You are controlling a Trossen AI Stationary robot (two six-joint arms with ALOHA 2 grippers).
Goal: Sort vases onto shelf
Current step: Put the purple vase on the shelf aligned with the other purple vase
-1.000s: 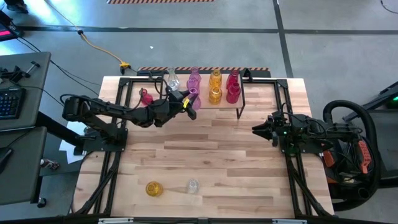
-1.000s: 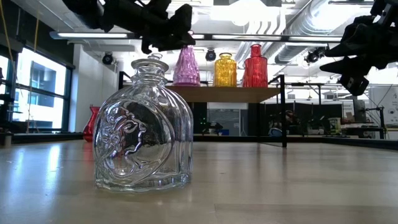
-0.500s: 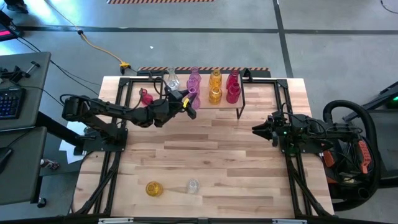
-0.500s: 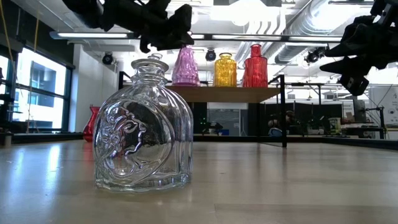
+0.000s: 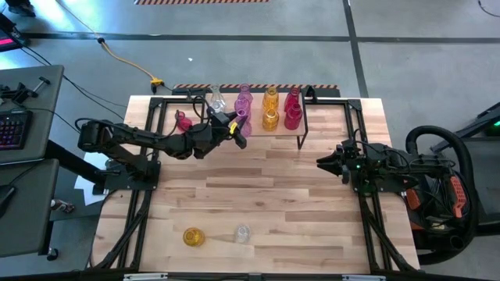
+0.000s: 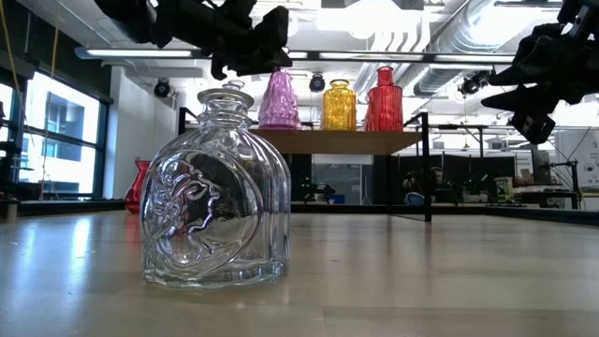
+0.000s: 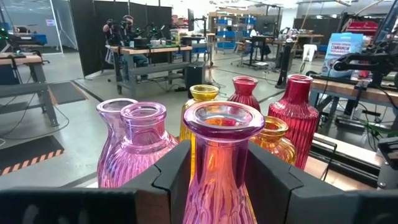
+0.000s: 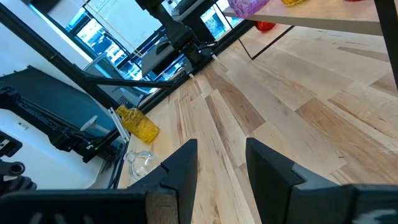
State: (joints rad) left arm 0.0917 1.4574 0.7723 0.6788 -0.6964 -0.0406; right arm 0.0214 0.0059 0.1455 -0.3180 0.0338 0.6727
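My left pincer point(image 7: 217, 180) gripped a pink vase point(image 7: 219, 155) at the shelf point(image 5: 258, 131); I judged it should lower slowly, clear of neighbours. Right pincer point(image 8: 221, 165) hung parted, empty.

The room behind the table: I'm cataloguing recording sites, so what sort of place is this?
Probably an industrial lab or workshop: exposed ceiling ducts overhead, workbenches loaded with equipment, and a bare concrete floor around the robot's table.

Left arm reaching, right arm idle.
Left gripper point(image 5: 237, 129) clamps a vase near the table's far edge; right gripper point(image 5: 321, 162) hovers, fingers parted.
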